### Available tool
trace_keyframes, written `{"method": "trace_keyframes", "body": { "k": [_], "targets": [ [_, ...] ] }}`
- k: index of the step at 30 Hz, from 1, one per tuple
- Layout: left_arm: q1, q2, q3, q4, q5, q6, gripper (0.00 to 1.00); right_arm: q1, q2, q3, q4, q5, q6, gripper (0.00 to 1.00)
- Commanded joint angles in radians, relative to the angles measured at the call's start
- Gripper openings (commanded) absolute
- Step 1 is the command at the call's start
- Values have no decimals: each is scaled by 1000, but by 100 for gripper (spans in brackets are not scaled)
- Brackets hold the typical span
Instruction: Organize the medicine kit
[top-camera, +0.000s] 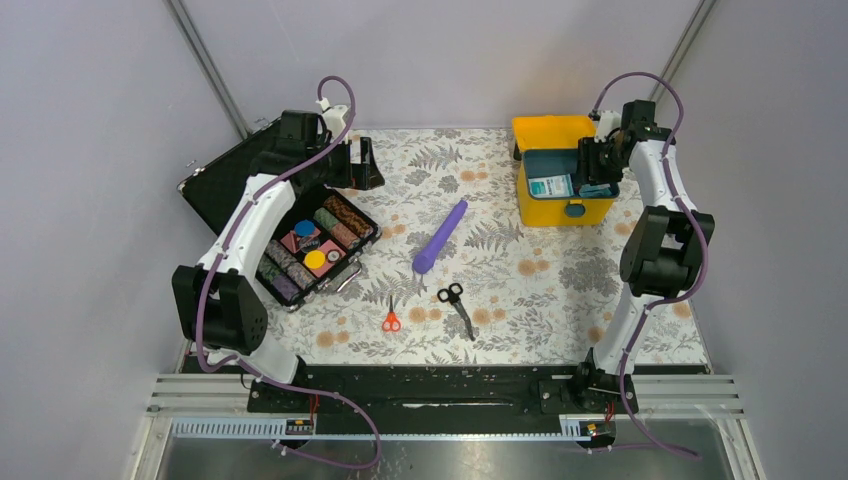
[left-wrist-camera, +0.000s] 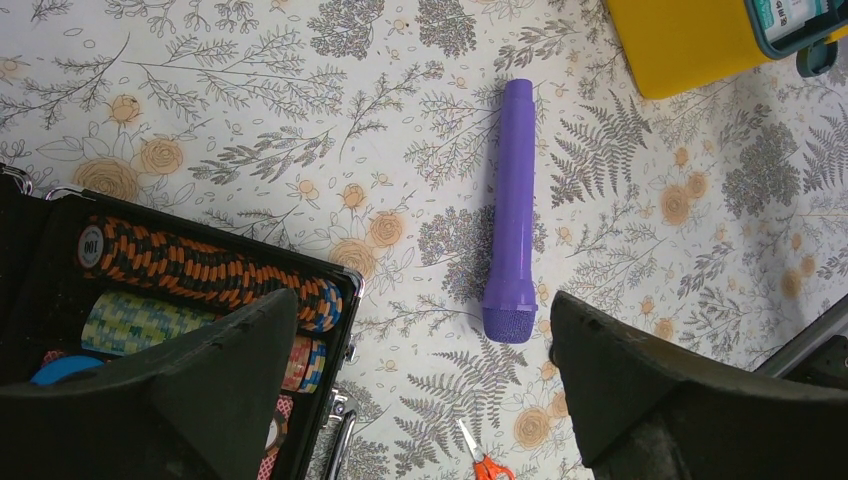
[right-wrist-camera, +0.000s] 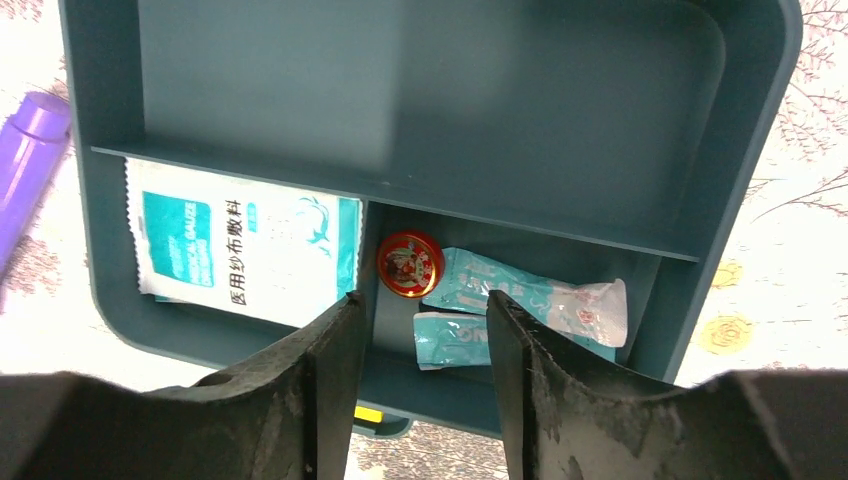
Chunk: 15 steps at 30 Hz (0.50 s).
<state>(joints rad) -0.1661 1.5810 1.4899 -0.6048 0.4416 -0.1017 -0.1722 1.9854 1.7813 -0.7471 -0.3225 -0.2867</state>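
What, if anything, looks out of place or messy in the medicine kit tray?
Nothing is spilled or damaged. The two teal sachets lie crooked beside the red tin; the gauze packet lies flat.

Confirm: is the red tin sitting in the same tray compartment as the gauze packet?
No, a divider separates the red tin from the gauze packet; it lies beside the teal sachets.

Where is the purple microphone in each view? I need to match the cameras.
Top external: purple microphone, mid-table, left of the medicine kit.
Left wrist: microphone at picture centre, head downward.
Right wrist: microphone sliver at left edge, outside the tray.
Shared landmark: the medicine kit, top right in left wrist, filling right wrist.
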Motion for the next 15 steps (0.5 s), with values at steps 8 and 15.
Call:
{"method": "trace_keyframes", "body": {
  "k": [8, 15],
  "targets": [
    [-7, -24, -14, 13, -5, 66, 99, 3, -151, 20, 28, -133, 109, 57],
    [-84, -18, -29, -183, 61, 364, 99, 36, -263, -78, 27, -185, 72, 57]
  ]
}}
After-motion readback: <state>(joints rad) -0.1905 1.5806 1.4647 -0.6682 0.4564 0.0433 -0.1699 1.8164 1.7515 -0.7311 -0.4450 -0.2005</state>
